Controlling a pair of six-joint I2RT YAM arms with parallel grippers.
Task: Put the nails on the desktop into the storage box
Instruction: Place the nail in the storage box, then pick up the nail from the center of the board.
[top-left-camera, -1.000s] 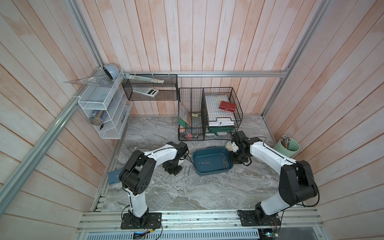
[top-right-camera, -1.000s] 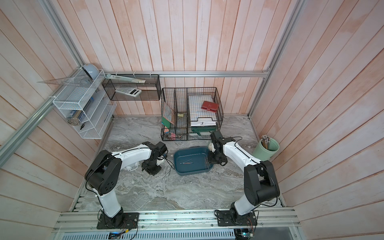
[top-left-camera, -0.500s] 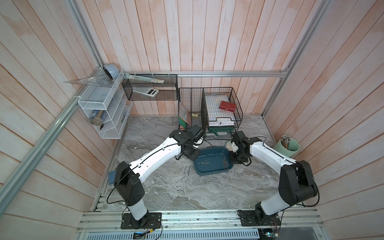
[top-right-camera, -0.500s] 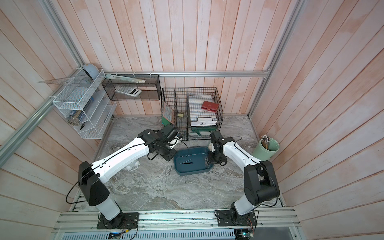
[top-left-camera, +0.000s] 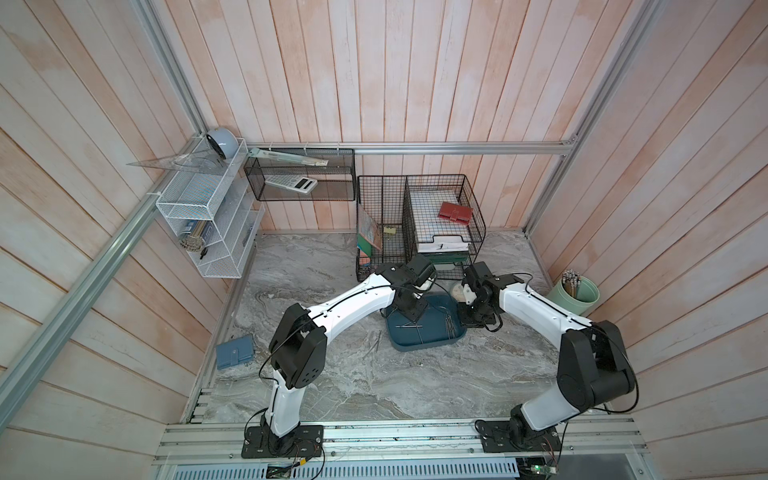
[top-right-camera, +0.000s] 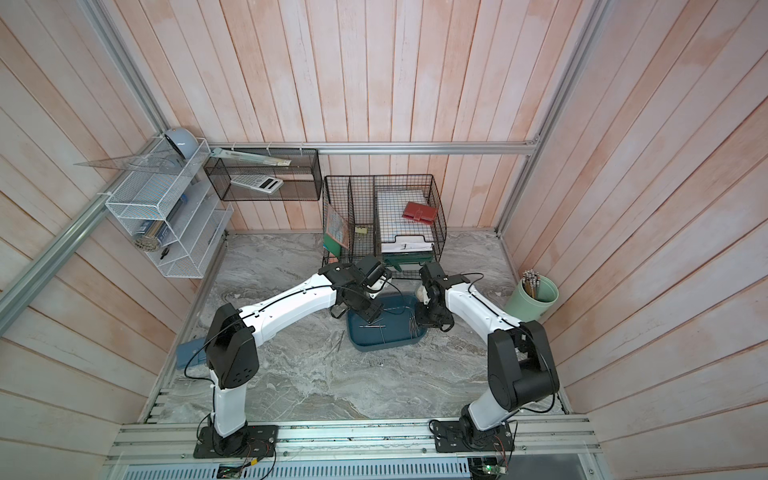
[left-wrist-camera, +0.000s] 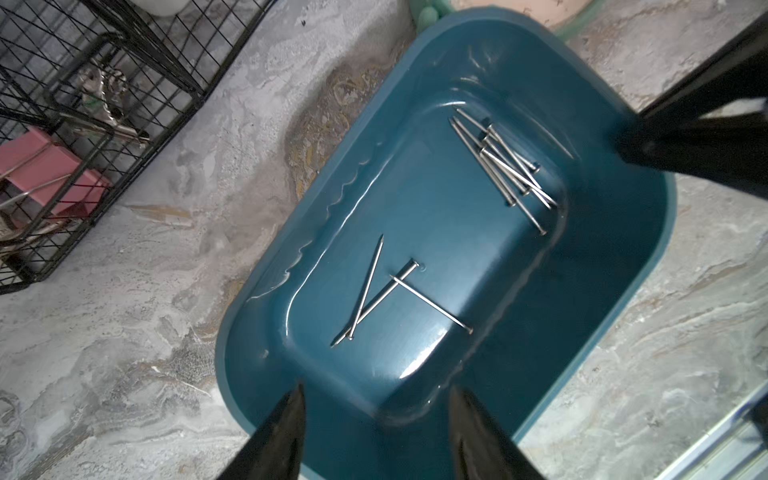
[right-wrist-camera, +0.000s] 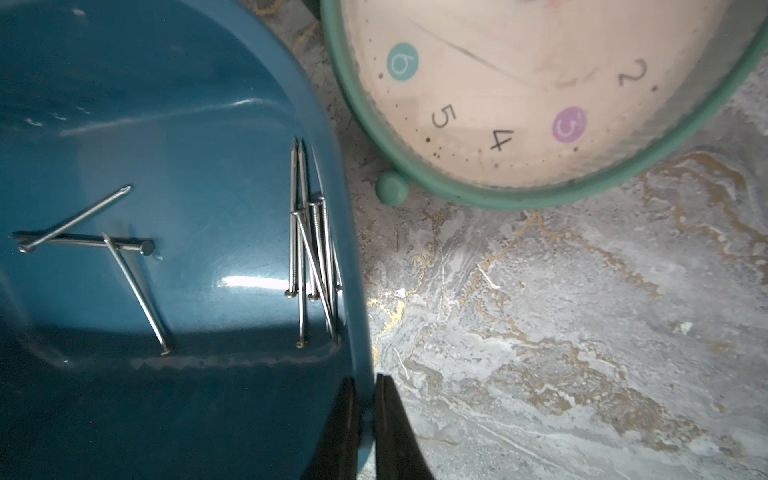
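The teal storage box (top-left-camera: 432, 338) (top-right-camera: 386, 338) lies mid-desktop (top-left-camera: 374, 386). My left gripper (left-wrist-camera: 376, 399) hangs open just above the box's inside (left-wrist-camera: 436, 232), with nothing between its fingers (left-wrist-camera: 286, 432). Below it lie three loose nails (left-wrist-camera: 390, 295), and several more are bundled (left-wrist-camera: 503, 166) by the far wall. My right gripper (right-wrist-camera: 365, 415) is shut on the box's rim (right-wrist-camera: 353, 266) on the side near the bundled nails (right-wrist-camera: 311, 249). A few nails (top-left-camera: 377, 340) (top-right-camera: 340, 341) lie on the desktop left of the box.
A mint-rimmed clock (right-wrist-camera: 540, 83) (top-left-camera: 459, 291) stands right behind the box, close to my right wrist. The black wire-mesh organiser (top-left-camera: 415, 224) is behind that. A pale green cup (top-left-camera: 575, 291) stands at the right wall. A blue case (top-left-camera: 235, 352) lies at the left edge.
My left arm has swung from the desktop left of the box to above the box, and its jaws have opened. The right arm has stayed on the rim.
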